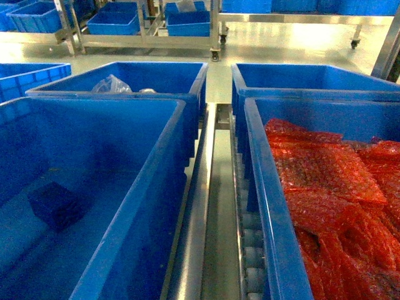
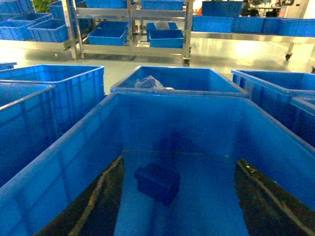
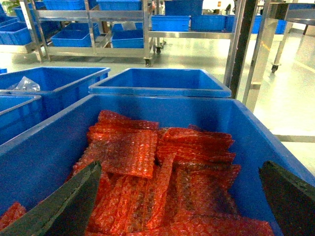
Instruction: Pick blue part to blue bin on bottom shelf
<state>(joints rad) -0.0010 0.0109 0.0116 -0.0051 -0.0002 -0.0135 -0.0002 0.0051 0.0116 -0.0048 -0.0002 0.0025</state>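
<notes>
The blue part (image 1: 55, 205), a small dark navy block, lies on the floor of the blue bin (image 1: 153, 169) at the lower left of the head view. From the left wrist, the part (image 2: 157, 182) rests free on the bin's (image 2: 172, 123) floor. My left gripper (image 2: 179, 162) hangs open above that floor, with one dark finger on each side of the part and touching nothing. My right gripper (image 3: 180, 167) is open over a crate of red packets (image 3: 162, 177), holding nothing. Neither gripper shows in the head view.
The bins stand on the bottom shelf, whose steel rail (image 1: 200, 206) and white rollers (image 1: 250, 250) run between them. A crate of red packets (image 1: 337, 206) sits at the right. Behind the blue bin is a crate with a clear bag (image 1: 111, 84). Racks of more crates (image 1: 112, 22) stand across the floor.
</notes>
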